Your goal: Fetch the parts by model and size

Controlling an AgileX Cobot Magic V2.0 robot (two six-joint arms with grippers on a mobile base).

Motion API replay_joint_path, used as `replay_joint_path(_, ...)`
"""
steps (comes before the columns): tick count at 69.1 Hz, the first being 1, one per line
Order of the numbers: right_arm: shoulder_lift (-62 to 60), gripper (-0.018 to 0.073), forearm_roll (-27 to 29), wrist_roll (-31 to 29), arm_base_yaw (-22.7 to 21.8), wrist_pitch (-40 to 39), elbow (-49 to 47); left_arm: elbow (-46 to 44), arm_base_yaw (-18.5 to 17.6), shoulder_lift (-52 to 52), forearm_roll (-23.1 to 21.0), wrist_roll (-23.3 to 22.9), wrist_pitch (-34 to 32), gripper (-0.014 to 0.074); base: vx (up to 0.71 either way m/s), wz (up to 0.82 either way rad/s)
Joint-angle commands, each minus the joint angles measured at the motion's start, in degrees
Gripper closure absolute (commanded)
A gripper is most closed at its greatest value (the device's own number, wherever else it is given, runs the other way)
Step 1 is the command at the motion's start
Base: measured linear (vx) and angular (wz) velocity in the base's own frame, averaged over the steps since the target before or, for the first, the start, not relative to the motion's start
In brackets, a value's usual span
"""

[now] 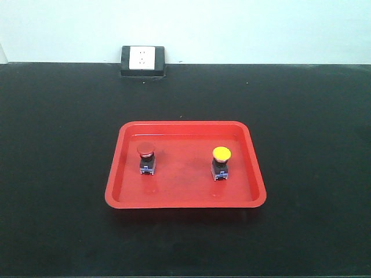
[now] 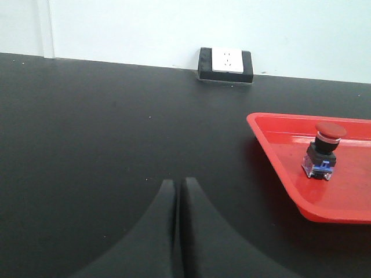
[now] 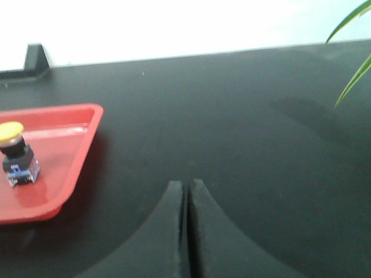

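You are looking at a red tray (image 1: 185,165) sitting near the middle of the black surface (image 1: 58,145), with two push-button switches standing inside it. The red-capped push button (image 1: 146,157) is sitting in the tray's left half and the yellow-capped push button (image 1: 221,162) in its right half, well apart from each other and from the rim. That spacing is probably leaving each one room for fingers to come down on either side without nudging its neighbour.

Both are standing upright on their dark contact blocks, mushroom caps pointing up, so each long axis is running vertically. The blue-and-clear terminal ends are resting on the tray floor.

Your left gripper (image 2: 177,191) is hanging over bare surface to the left of the tray, its fingers pressed together with nothing between them. Your right gripper (image 3: 187,194) is doing the same off the tray's right side, fingers together and holding nothing.

Whether these two parts are waiting to be picked or are lying here already delivered, this moment is not settling.

A wall socket (image 1: 142,59) is sitting at the surface's far edge.
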Motion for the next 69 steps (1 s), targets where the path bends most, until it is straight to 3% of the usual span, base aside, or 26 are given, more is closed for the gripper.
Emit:
replay_joint_path(1,-2.05,0.0568,0.23,-0.48,-0.28,-6.03,0.72,-0.21,0.2,-0.34,-0.64,-0.03,-4.53,0.0603,0.0,0.0)
replay_joint_path(69,-1.86,0.0568,0.61,-0.48,-0.28,-5.56,0.65,-0.21,0.2,-0.34,-0.64,-0.03,-4.47,0.0603,0.0,0.0)
